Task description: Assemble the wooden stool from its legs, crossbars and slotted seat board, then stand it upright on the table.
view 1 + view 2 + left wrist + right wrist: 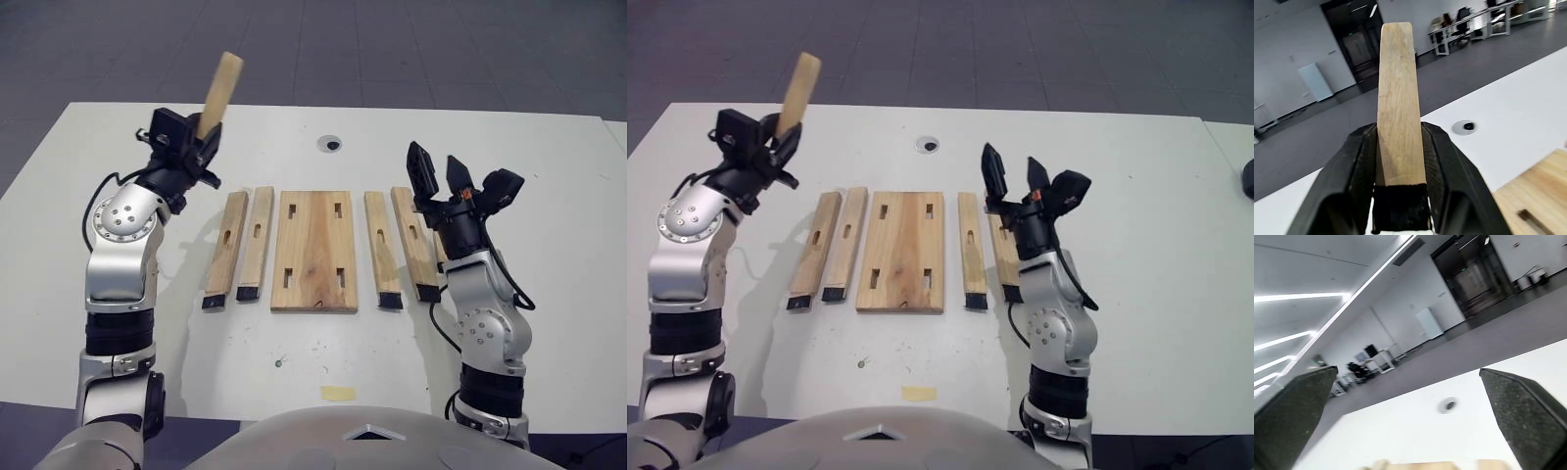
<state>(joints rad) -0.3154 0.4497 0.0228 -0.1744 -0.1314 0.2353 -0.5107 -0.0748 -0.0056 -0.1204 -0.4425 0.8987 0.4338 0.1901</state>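
The wooden piece (219,93) is clamped at its lower end between the left jaws, which are closed narrow on its two faces; in the left wrist view the piece (1398,107) rises straight out from between them. In the left eye view the piece stands in the upper left of the frame, tilted slightly to the right, lifted clear of the counter (549,196). The right jaws are spread wide and hold nothing; they point upward right of centre of the frame, raised above the counter. The slotted seat board (313,250) lies flat at the centre of the frame, four slots facing up, between the two arms and touched by neither. Two slotted legs (225,250) (255,243) lie side by side just left of the board, black ends toward the bottom of the frame, below and to the right of the left jaws and apart from them. Two further legs (382,250) (413,243) lie just right of the board; the right arm partly overlaps the outer one. A round port (331,144) sits in the counter above the board. A yellow scrap (339,393) lies near the bottom edge
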